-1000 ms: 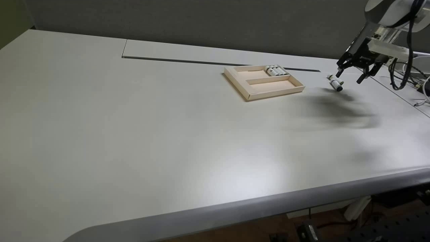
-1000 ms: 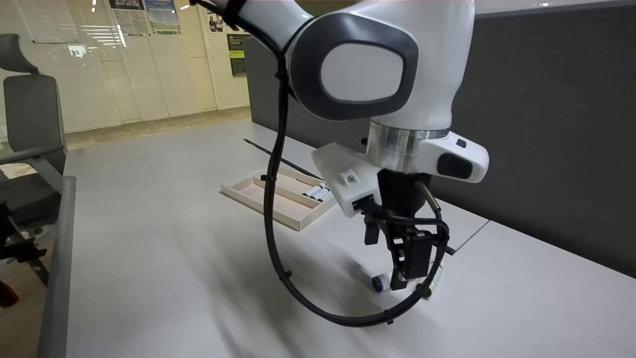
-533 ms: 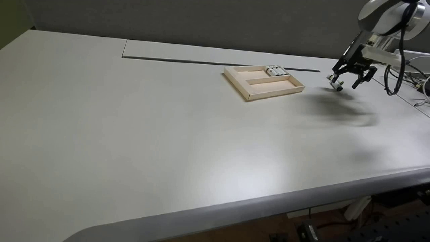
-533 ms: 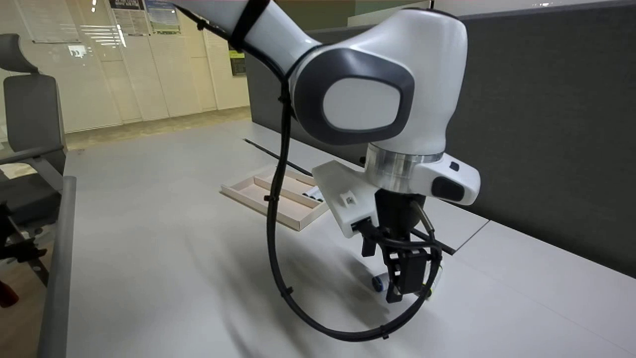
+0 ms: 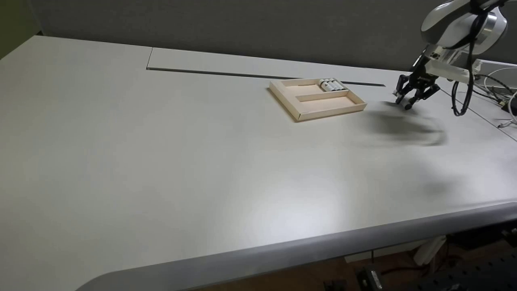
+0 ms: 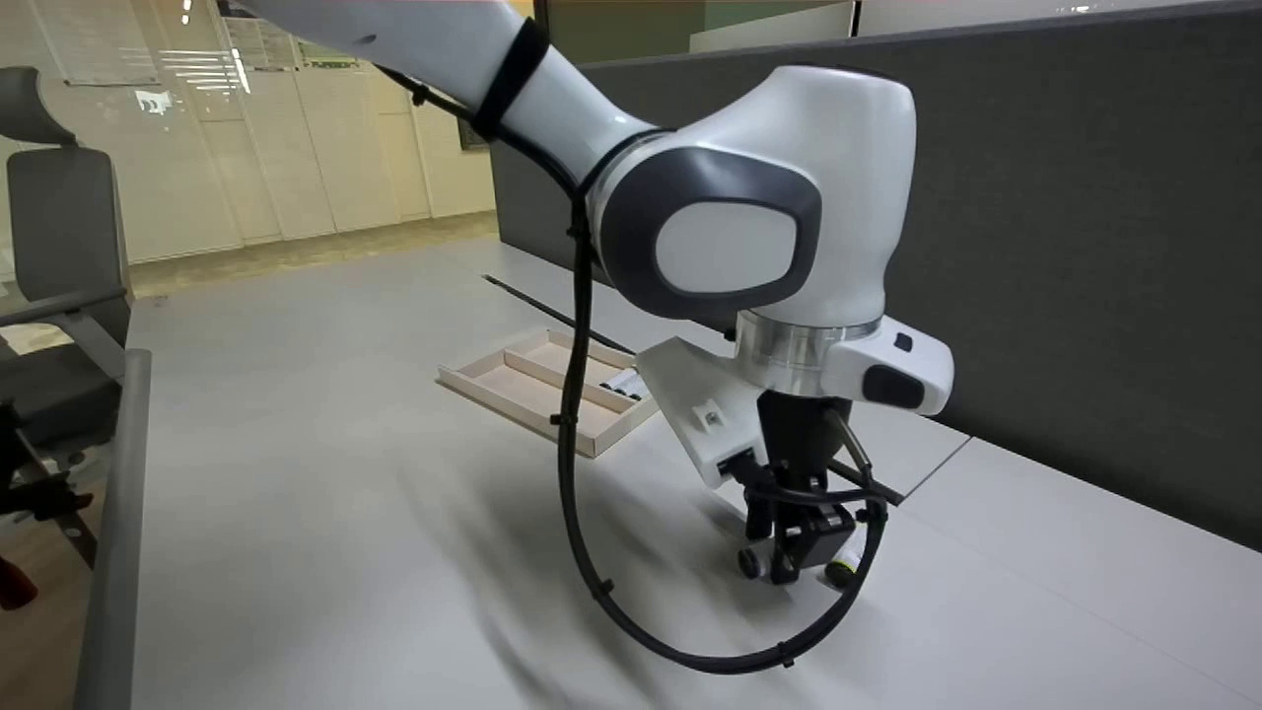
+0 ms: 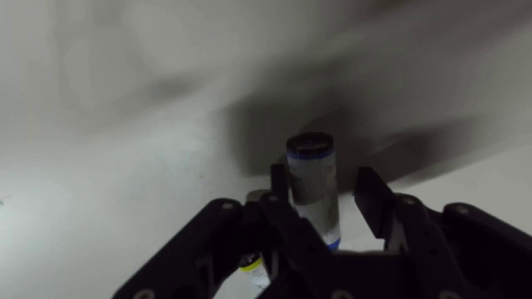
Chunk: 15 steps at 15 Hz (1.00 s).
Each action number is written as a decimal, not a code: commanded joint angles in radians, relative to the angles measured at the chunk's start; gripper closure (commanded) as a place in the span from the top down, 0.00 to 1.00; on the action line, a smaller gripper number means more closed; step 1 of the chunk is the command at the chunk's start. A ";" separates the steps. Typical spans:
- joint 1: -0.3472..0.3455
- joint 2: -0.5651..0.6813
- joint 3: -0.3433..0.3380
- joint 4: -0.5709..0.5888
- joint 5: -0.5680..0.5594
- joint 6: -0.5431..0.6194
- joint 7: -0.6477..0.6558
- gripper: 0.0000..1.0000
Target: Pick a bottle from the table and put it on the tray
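"White, with a blue band near each end: that is the small bottle (image 7: 314, 180). Where does it lie, going by the claw (image 7: 322, 182)?"

"Between the two black fingers (image 7: 279, 180), on its side on the smooth, pale grey-white table (image 5: 181, 153). Its black end sticks out from between them."

"Does the claw have hold of it, then?"

"No, the fingers are parted somewhat wider than the bottle. In the wrist view a gap shows between it and the finger on the picture's right. The finger on the picture's left sits close up against its side; whether the two touch, one cannot tell."

"And the bottle with the yellow band (image 7: 252, 265)?"

"Just outside the claw, past that close finger, and partly hidden by it."

"The light-wood tray (image 5: 331, 112)?"

"Apart from the claw, off to the picture's left in both exterior views. Small white bottles (image 5: 332, 85) lie side by side in one compartment, at the end toward the claw."

"What else is around the claw?"

"In an exterior view, a black cable (image 6: 725, 667) hangs in a loop that dips below it in the picture, and a dark grey partition panel (image 6: 1065, 296) rises behind it."
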 commanded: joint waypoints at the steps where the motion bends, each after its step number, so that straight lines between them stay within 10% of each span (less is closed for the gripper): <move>1: 0.004 0.018 0.003 0.076 -0.016 -0.081 0.053 0.17; 3: 0.000 0.007 0.018 0.096 -0.015 -0.197 0.033 0.03; 7: 0.008 -0.029 0.060 0.135 0.004 -0.397 0.003 0.07; 15: 0.052 -0.177 0.186 0.000 0.060 -0.391 -0.117 0.07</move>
